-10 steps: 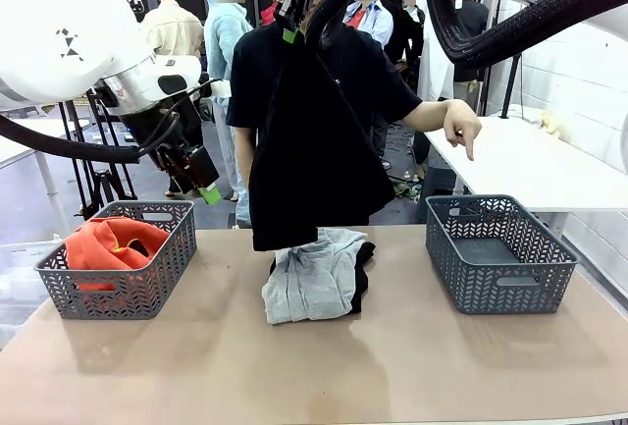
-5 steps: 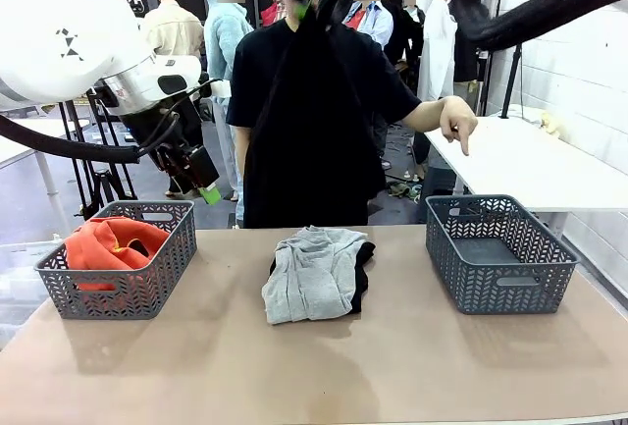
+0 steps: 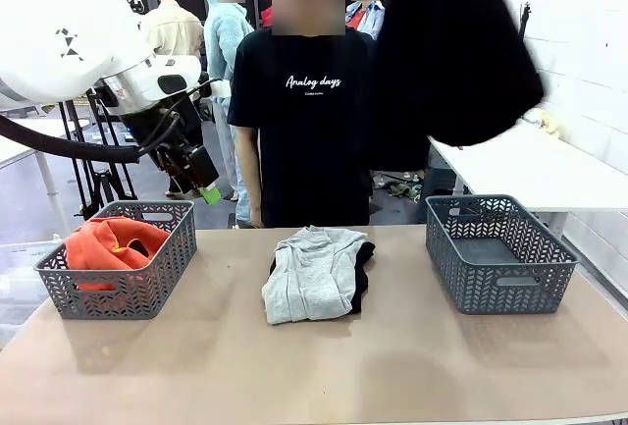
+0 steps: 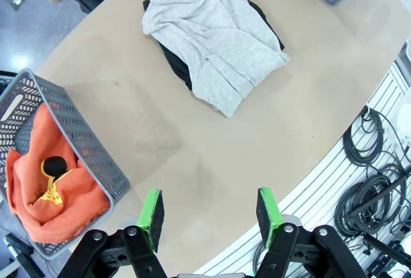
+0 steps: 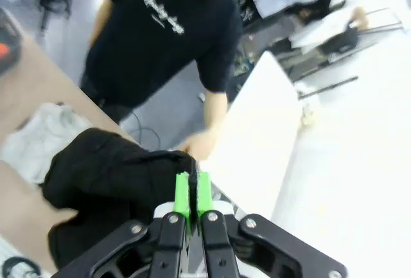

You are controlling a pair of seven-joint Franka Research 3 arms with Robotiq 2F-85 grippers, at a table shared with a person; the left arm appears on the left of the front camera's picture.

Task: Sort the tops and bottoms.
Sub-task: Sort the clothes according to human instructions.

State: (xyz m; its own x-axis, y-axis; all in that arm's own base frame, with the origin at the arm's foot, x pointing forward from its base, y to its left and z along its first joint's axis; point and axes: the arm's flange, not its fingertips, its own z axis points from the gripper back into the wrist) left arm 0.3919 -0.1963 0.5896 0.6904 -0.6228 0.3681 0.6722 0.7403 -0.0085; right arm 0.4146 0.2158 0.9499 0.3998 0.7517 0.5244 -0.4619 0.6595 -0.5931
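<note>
Black bottoms (image 3: 456, 52) swing off counter (image 3: 314, 376) centre, now hang high toward right basket (image 3: 496, 283), pinched between right fingers (image 5: 183, 194). Drop there looks next. Left fingers (image 4: 153, 212) spread, idle above left basket (image 3: 118, 292) holding orange hoodie (image 3: 113, 243). Grey sweatshirt (image 3: 314, 273) lies unsorted mid-counter.

Bright even light, soft shadows, black bottoms (image 5: 109, 162) blurred, fisheye wrist views

We see a black bottom (image 3: 453, 52) hanging high right, orange top (image 3: 110, 241) in our left basket (image 3: 128, 299), grey top (image 3: 312, 276) on the table (image 3: 412, 371), our left gripper (image 3: 204, 187) by that basket.
</note>
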